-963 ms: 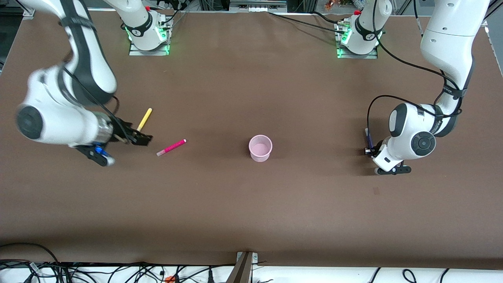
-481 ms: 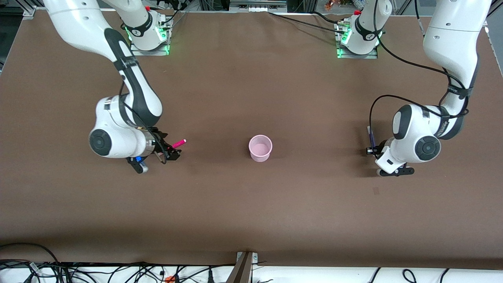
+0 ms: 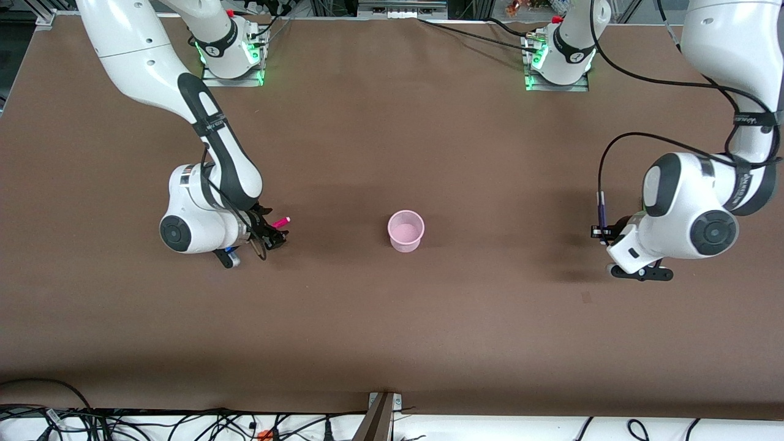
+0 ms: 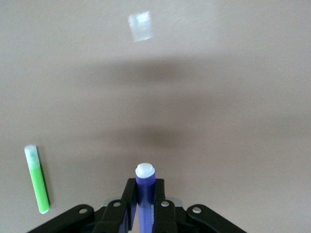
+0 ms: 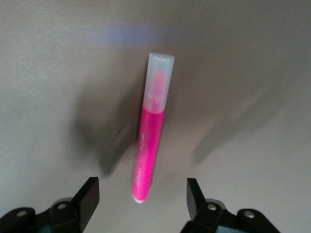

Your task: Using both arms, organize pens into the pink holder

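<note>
Brown desk (image 3: 392, 318): right end effector (image 5: 141, 196) straddles the pink pen (image 5: 150, 145), fingers apart, ready to grasp, while left end effector (image 4: 144, 204) clamps the purple pen (image 4: 144, 187) for the holder (image 3: 405, 231).

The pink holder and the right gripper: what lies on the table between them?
Between the pink holder and the right gripper, the front view shows only the tip of the magenta-pink pen at the open gripper; the rest is bare brown table.
</note>
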